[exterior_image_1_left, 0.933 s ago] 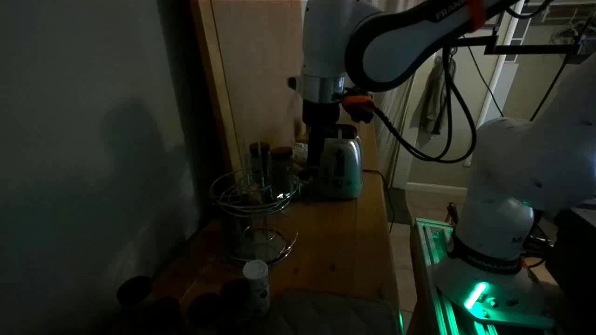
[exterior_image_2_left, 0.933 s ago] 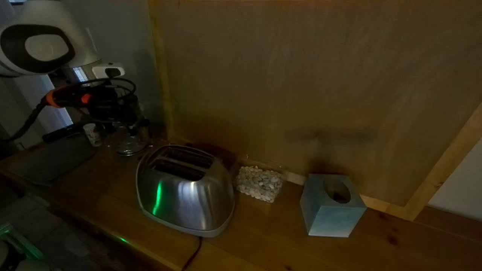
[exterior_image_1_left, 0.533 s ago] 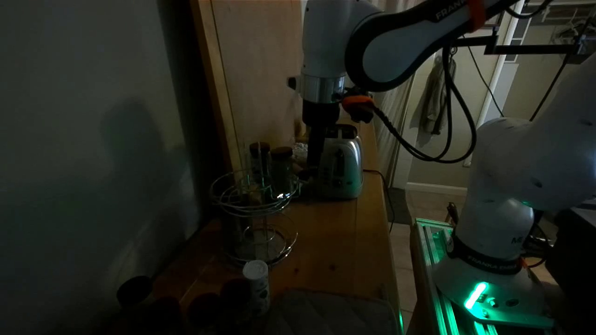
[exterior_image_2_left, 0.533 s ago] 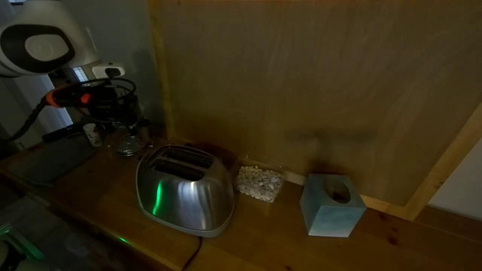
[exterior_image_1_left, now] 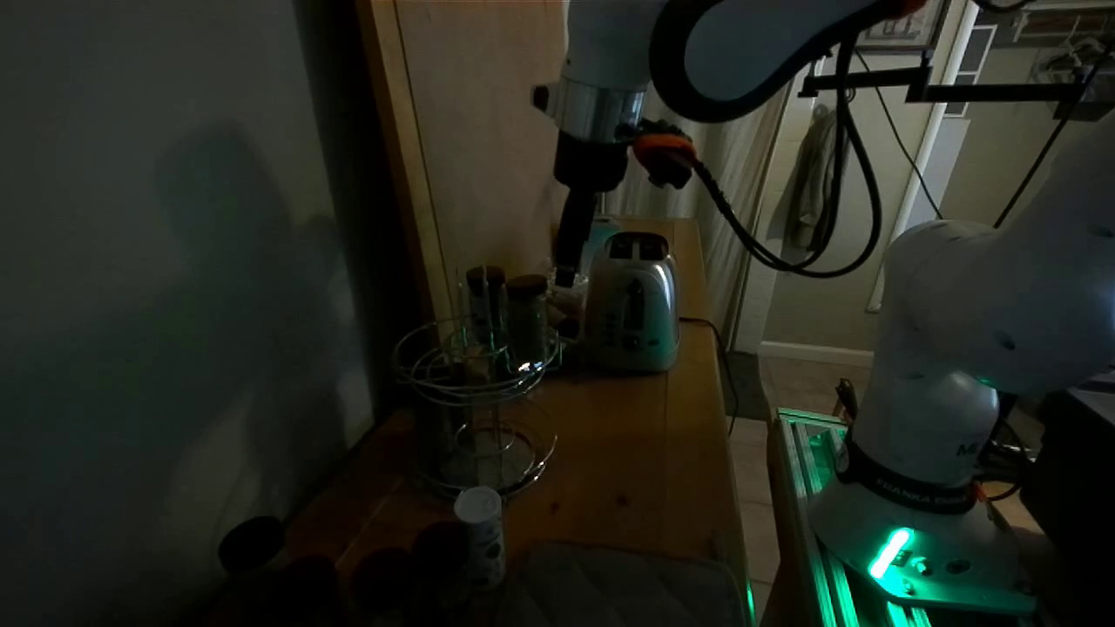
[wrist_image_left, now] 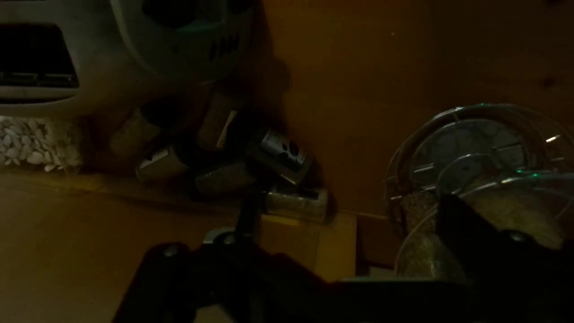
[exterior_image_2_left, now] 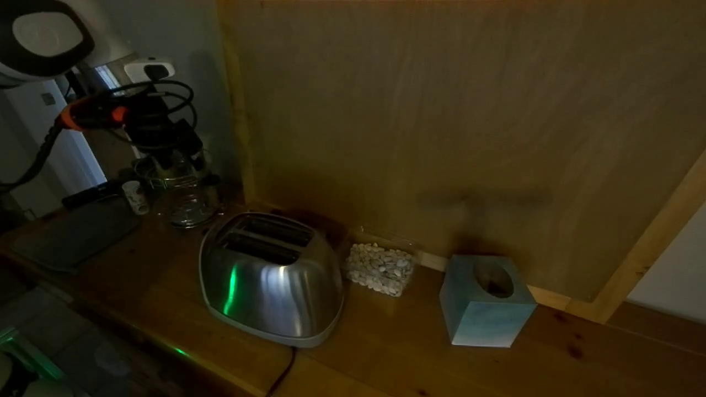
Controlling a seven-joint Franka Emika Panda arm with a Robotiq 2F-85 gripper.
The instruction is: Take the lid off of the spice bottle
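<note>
Low in the wrist view, my claw (wrist_image_left: 349, 202) gaped empty; I judged gripping unbegun, with alignment above a spice-bottle lid (exterior_image_1_left: 526, 286) needed next.

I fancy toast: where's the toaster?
In the wrist view, the toaster sits in the top left corner, with spice bottles just below and to its right.

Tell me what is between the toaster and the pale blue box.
A container of pale pebbles sits between the toaster and the pale blue box, seen in an exterior view.
</note>
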